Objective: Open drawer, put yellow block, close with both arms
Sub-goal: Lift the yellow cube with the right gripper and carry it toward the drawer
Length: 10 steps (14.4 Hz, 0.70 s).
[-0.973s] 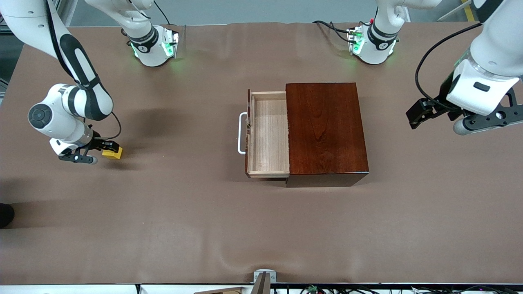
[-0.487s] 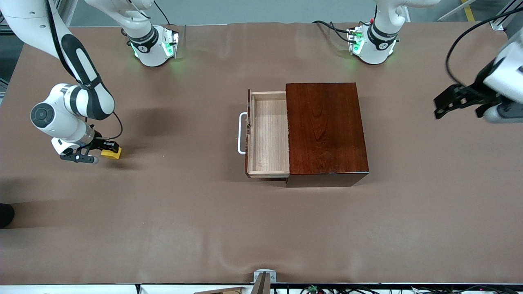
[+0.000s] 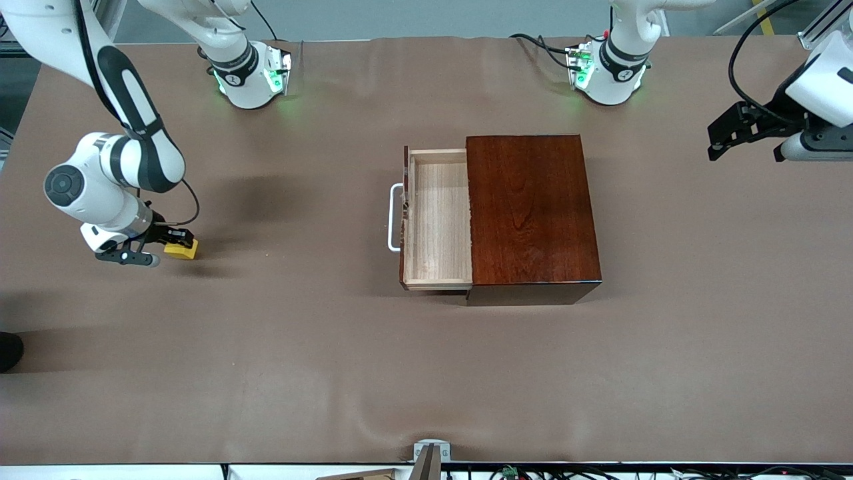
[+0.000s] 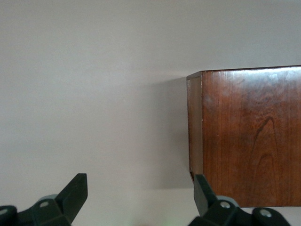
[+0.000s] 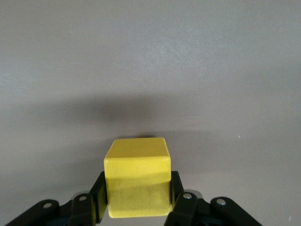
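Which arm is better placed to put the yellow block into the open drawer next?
The right. The right gripper is already shut on the yellow block, while the left gripper, open and empty, waits up over the table at its own end, away from the drawer.

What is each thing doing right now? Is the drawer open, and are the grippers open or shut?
Drawer: pulled open, nothing inside.
Yellow block: clamped in the right gripper, at the right arm's end of the table.
Right gripper: shut on the yellow block.
Left gripper: open, holding nothing, up in the air at the left arm's end of the table.
Box: sitting flat on the table.
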Each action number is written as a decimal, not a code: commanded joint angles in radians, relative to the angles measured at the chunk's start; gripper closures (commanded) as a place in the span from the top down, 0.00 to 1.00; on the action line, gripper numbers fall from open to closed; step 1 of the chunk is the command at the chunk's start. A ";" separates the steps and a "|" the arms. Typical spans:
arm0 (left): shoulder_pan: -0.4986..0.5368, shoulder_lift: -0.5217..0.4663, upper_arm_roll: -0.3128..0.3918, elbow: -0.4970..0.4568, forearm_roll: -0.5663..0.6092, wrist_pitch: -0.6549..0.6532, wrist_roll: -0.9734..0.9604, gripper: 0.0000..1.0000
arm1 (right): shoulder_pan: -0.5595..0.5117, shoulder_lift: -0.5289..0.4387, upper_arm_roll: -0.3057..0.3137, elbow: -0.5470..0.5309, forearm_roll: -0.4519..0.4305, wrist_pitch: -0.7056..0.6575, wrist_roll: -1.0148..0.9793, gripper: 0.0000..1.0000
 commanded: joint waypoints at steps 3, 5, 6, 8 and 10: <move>0.029 -0.037 -0.003 -0.039 -0.017 0.007 0.039 1.00 | 0.054 -0.110 0.002 0.069 0.015 -0.231 0.087 0.00; 0.026 -0.038 -0.006 -0.033 -0.034 -0.007 0.036 1.00 | 0.071 -0.150 0.002 0.098 0.041 -0.315 0.093 0.00; 0.023 -0.038 -0.013 -0.031 -0.035 -0.005 0.023 1.00 | 0.083 -0.166 0.000 0.121 0.057 -0.364 0.098 0.00; 0.020 -0.031 -0.013 -0.034 -0.031 0.001 0.018 1.00 | 0.094 -0.181 0.002 0.175 0.074 -0.467 0.118 0.00; 0.029 -0.026 -0.006 -0.030 -0.031 0.018 0.022 1.00 | 0.123 -0.207 0.002 0.210 0.074 -0.535 0.170 0.00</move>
